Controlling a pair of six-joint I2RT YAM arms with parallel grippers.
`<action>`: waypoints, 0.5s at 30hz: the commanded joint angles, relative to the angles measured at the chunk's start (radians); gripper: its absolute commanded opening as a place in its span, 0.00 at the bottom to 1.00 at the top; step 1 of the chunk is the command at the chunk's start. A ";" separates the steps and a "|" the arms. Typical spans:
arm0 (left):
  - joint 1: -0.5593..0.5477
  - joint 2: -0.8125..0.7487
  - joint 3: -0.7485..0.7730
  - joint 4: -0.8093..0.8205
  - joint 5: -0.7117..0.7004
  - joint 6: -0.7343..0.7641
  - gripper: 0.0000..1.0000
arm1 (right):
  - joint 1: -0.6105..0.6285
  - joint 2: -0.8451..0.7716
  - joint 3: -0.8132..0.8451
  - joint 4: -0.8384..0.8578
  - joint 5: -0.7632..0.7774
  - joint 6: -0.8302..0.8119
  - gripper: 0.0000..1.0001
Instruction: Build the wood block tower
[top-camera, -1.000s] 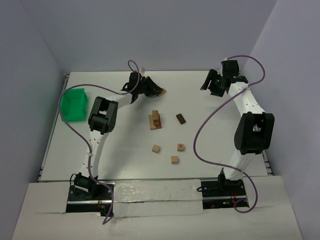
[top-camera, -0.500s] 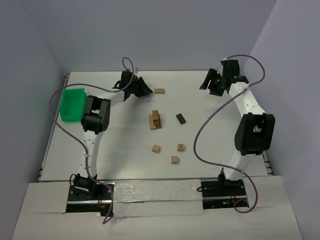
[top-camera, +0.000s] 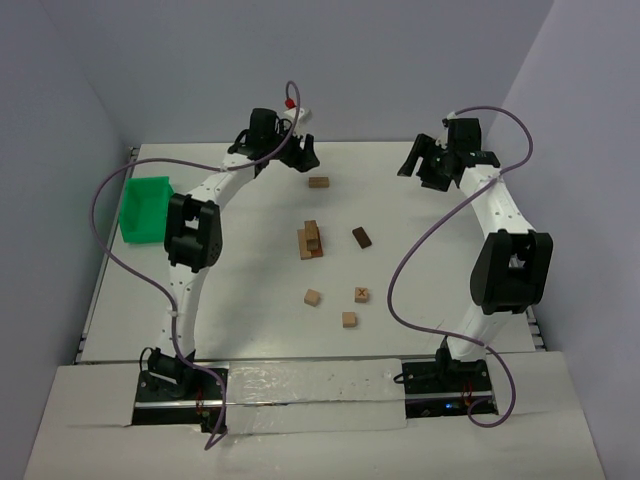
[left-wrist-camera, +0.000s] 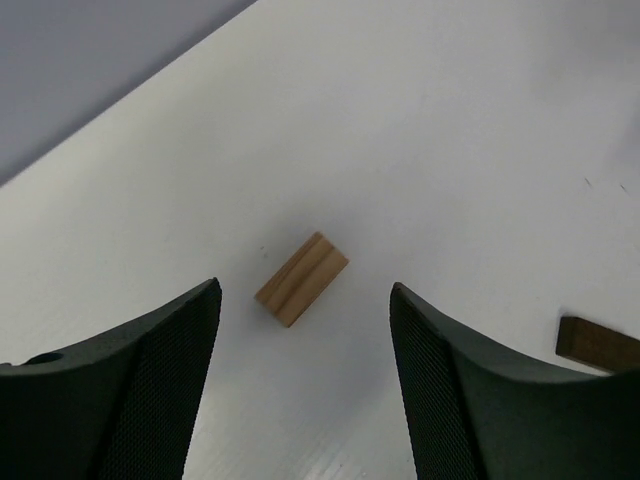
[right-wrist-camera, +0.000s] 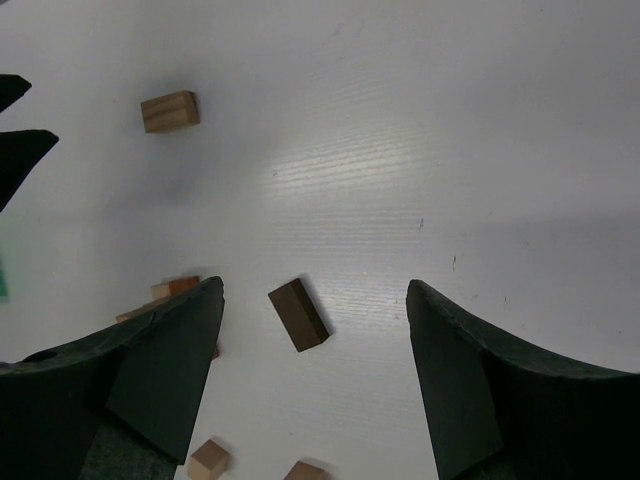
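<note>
White table (top-camera: 250, 330) carrying low tower (top-camera: 311, 240) at frame centre; tan block (top-camera: 319, 182) lying upper centre. Left gripper (top-camera: 303, 157) hovering beside it, jaws gaping wide, gripping nothing; right gripper (top-camera: 414, 165) upper right, also gaping, empty.

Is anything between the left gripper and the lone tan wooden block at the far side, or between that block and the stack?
Nothing visible. Only bare table separates the open left gripper from the short tan wooden block, and that block from the small stack of tan blocks. The dark brown block lies off to one side.
</note>
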 joint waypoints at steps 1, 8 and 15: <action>-0.008 0.027 0.063 -0.088 0.151 0.233 0.75 | -0.007 -0.063 -0.013 0.037 0.000 -0.016 0.82; -0.017 0.107 0.107 -0.017 0.165 0.250 0.78 | -0.007 -0.062 -0.017 0.040 -0.008 -0.014 0.82; -0.033 0.209 0.198 -0.065 0.099 0.294 0.79 | -0.005 -0.069 -0.025 0.042 -0.005 -0.020 0.82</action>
